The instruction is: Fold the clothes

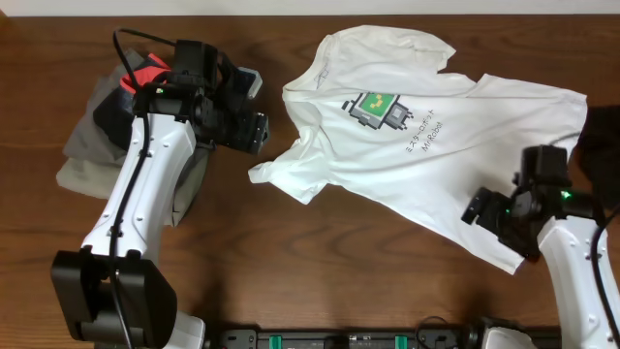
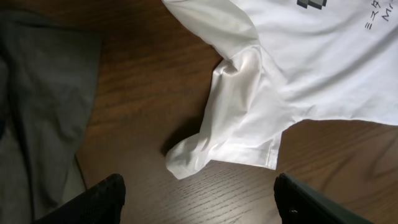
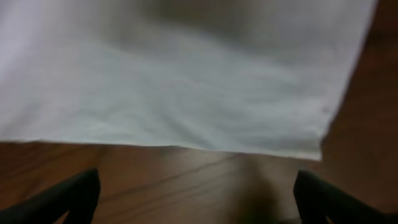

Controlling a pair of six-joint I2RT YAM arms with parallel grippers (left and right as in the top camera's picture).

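One white T-shirt [image 1: 426, 136] lies spread print-up on the table [image 1: 339, 281], right of centre and skewed, with no fold made yet. The step in hand looks like the approach for a first grab. Two grippers are open wide and hold nothing: the left gripper [image 1: 252, 131] hovers near the crumpled sleeve [image 2: 230, 124], and the right gripper [image 1: 499, 221] sits at the hem [image 3: 186, 146]. Next, each needs to come down onto its edge and pinch one layer cleanly. One grey pile of clothes [image 1: 92, 136] lies at the left; how many pieces it holds I cannot tell.
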